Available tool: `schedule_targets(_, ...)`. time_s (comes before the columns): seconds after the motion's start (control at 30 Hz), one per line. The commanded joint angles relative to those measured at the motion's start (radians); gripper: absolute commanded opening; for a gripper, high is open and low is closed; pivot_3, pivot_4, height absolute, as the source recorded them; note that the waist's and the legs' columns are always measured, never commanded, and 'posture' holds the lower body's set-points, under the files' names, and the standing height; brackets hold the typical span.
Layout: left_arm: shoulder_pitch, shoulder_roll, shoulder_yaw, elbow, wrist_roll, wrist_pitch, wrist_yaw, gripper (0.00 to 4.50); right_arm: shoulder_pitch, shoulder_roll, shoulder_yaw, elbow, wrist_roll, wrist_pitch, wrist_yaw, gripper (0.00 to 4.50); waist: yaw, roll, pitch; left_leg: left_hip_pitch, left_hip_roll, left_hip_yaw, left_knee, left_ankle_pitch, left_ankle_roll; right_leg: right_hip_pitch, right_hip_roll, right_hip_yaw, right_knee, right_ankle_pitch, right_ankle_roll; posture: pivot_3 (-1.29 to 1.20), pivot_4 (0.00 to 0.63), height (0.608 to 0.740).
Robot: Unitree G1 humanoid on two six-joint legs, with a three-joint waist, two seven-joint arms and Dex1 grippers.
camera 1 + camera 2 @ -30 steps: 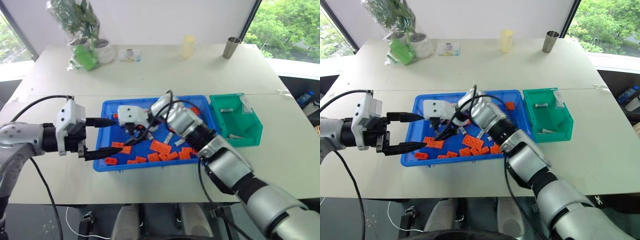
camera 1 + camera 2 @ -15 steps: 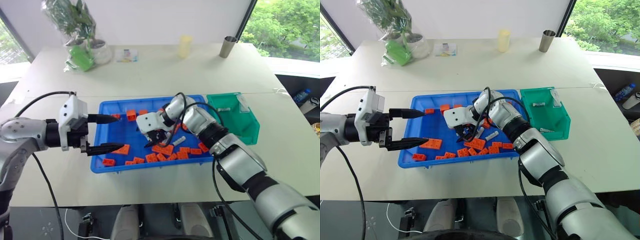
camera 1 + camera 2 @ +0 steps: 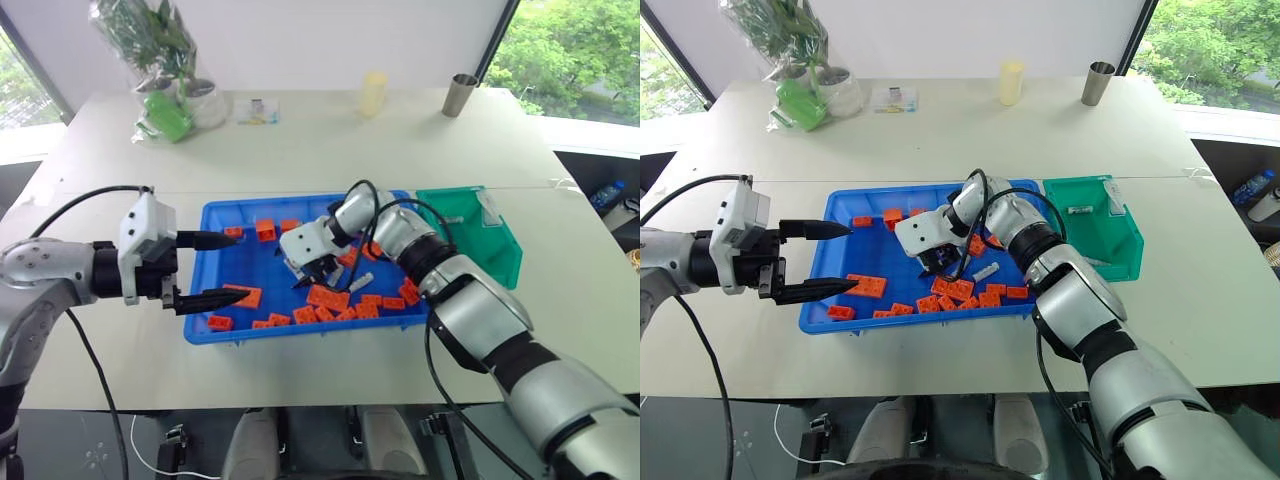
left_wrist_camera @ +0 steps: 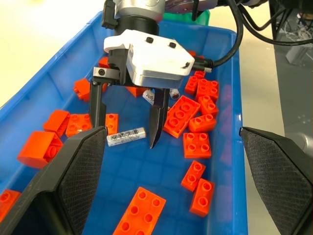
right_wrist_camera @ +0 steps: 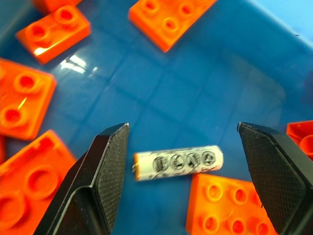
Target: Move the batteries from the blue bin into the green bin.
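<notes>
The blue bin (image 3: 300, 333) holds orange bricks (image 3: 325, 296) and loose batteries. One battery (image 5: 178, 162) lies flat on the bin floor, right between the fingertips of my right gripper (image 4: 124, 136), which stands open, points down into the bin and touches nothing. A second battery (image 3: 362, 281) lies a little to its right among the bricks. The green bin (image 3: 505, 255) stands against the blue bin's right end, with a battery (image 3: 1078, 210) inside. At the blue bin's left end my left gripper (image 3: 240, 268) hovers open and empty, pointing right.
At the back of the table stand a bagged plant (image 3: 160, 50), a green cup (image 3: 166, 118), a small card (image 3: 258, 110), a yellow cup (image 3: 375, 93) and a metal cup (image 3: 460, 95). Black cables loop off both wrists.
My right gripper has rolled at the wrist and sunk toward the bin floor, coming to straddle a battery. The left gripper has kept still; the camera view shifted slightly.
</notes>
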Motion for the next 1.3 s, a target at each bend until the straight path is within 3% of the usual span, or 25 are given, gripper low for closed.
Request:
schedule_targets(0.03,-0.018,0.012,0.031,-0.012,-0.008,-0.009,-0.003,4.50,-0.011,0.002,0.006,0.056,-0.026,-0.040,0.039,3.62,0.000,0.000,0.000,0.000,0.000,0.000,0.000,0.000,0.000,0.000,0.000,0.000,0.000,0.000,0.000,0.00,0.150,0.736)
schedule_targets(0.17,-0.017,0.014,0.032,-0.010,-0.003,-0.012,-0.005,4.50,-0.022,0.024,-0.007,0.101,-0.037,-0.029,0.022,3.62,0.000,0.000,0.000,0.000,0.000,0.000,0.000,0.000,0.000,0.001,0.000,0.000,0.000,0.000,0.000,0.00,0.150,0.736)
schedule_targets(0.2,-0.016,0.014,0.032,-0.009,-0.002,-0.013,-0.006,4.50,-0.026,0.029,-0.010,0.112,-0.042,-0.027,0.010,3.39,0.000,0.000,0.000,0.001,0.000,0.000,0.000,0.000,0.000,0.001,0.000,0.000,0.000,0.000,0.000,0.00,0.150,0.736)
schedule_targets(0.3,-0.012,0.016,0.034,-0.010,-0.001,-0.016,-0.007,4.50,-0.033,0.033,-0.018,0.136,-0.048,-0.023,0.013,2.26,-0.001,0.000,0.000,0.001,0.000,0.000,0.000,0.000,0.000,0.001,0.000,0.000,0.000,0.000,-0.001,0.00,0.150,0.736)
schedule_targets(0.43,-0.010,0.015,0.034,-0.009,0.000,-0.018,-0.007,4.50,-0.033,0.027,-0.047,0.131,-0.019,-0.003,0.072,0.14,0.000,0.000,0.000,0.001,0.000,0.000,0.000,0.000,0.000,0.001,0.000,0.000,0.000,0.000,-0.001,0.00,0.150,0.736)
schedule_targets(0.6,-0.010,0.010,0.024,0.003,0.007,-0.028,-0.015,4.50,-0.033,0.033,-0.160,0.011,0.127,0.191,0.224,0.14,0.000,0.000,0.000,0.001,0.000,0.000,0.000,0.000,0.000,0.001,0.000,0.000,0.000,0.000,0.000,0.00,0.150,0.736)
schedule_targets(0.77,-0.039,0.000,-0.007,0.033,0.022,-0.044,-0.027,4.50,0.000,-0.003,-0.208,-0.198,0.167,0.360,0.201,0.14,0.000,0.001,0.000,0.000,0.000,0.000,0.000,0.000,0.000,0.000,0.000,0.000,0.000,0.001,0.002,0.00,0.150,0.736)
schedule_targets(0.87,-0.063,-0.007,-0.027,0.052,0.030,-0.050,-0.042,4.50,0.042,-0.081,-0.222,-0.404,0.181,0.494,0.207,0.14,0.006,0.000,0.000,-0.001,0.000,-0.001,0.000,0.000,0.000,0.000,-0.001,-0.001,0.000,0.001,0.002,0.00,0.150,0.736)
schedule_targets(0.97,-0.075,-0.014,-0.048,0.065,0.046,-0.064,-0.058,4.50,0.070,-0.166,-0.188,-0.482,0.144,0.484,0.220,0.14,0.010,0.000,0.000,-0.001,-0.001,-0.001,0.000,0.000,0.000,0.000,-0.002,-0.001,-0.001,0.001,0.001,0.00,0.150,0.736)
schedule_targets(1.07,-0.103,-0.029,-0.066,0.079,0.052,-0.067,-0.060,4.50,0.073,-0.211,-0.146,-0.415,0.081,0.340,0.163,1.01,0.005,0.000,0.001,-0.001,-0.001,0.000,0.000,0.000,0.000,0.000,-0.002,-0.001,-0.001,0.000,0.000,0.00,0.150,0.736)
schedule_targets(1.17,-0.118,-0.037,-0.075,0.084,0.058,-0.067,-0.062,4.50,0.061,-0.208,-0.124,-0.342,0.049,0.247,0.114,2.50,-0.003,0.000,0.001,-0.001,-0.001,0.002,0.000,0.000,0.000,0.000,0.000,0.000,0.000,0.000,0.000,0.00,0.150,0.736)
schedule_targets(1.3,-0.122,-0.040,-0.073,0.081,0.058,-0.064,-0.061,4.50,0.035,-0.185,-0.098,-0.241,0.008,0.146,0.058,2.50,-0.004,0.000,0.001,-0.001,0.000,0.002,0.000,0.000,0.000,-0.001,0.002,0.000,0.000,0.001,0.002,0.00,0.150,0.736)
